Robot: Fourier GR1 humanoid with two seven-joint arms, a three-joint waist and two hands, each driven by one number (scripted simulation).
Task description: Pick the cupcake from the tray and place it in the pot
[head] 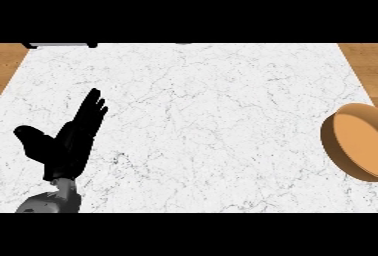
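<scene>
Marble counter [207,125] held an orange bowl and the left hand [70,137], resting open; no cupcake showed, so locating it came next.

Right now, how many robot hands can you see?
1. The left robot hand shows at the view's lower left over the white marble counter, fingers straight. The right one isn't in view; it may be outside the picture.
</scene>
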